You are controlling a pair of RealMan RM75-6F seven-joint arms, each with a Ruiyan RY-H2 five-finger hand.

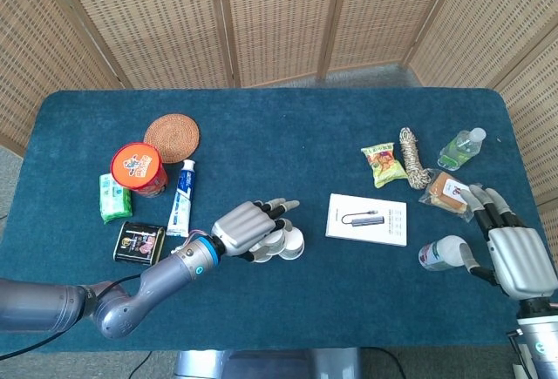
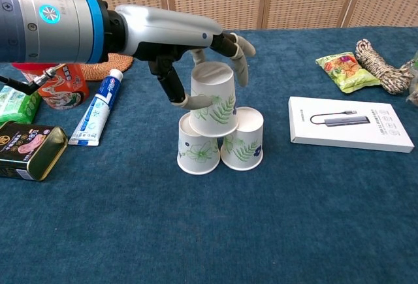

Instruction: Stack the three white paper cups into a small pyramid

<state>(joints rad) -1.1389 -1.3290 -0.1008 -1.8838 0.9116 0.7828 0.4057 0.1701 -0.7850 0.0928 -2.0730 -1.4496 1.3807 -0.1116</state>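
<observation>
Blue cloth covers the worktop (image 2: 196, 245). I see my left hand (image 2: 189, 32) with fingers (image 2: 240, 59) curled loosely around the top cup (image 2: 213, 106), thumb touching its side. It sits inverted, level, on two lower cups (image 2: 222, 148). My right hand (image 1: 514, 253) rests open beside a bottle (image 1: 440, 253).

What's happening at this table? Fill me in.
The robot is building a pyramid of paper cups. Two base cups stand upside down, side by side, and the top cup sits level across them. The left hand is over the top cup, a finger touching its side. The right hand rests apart at the table's edge beside a bottle.
</observation>
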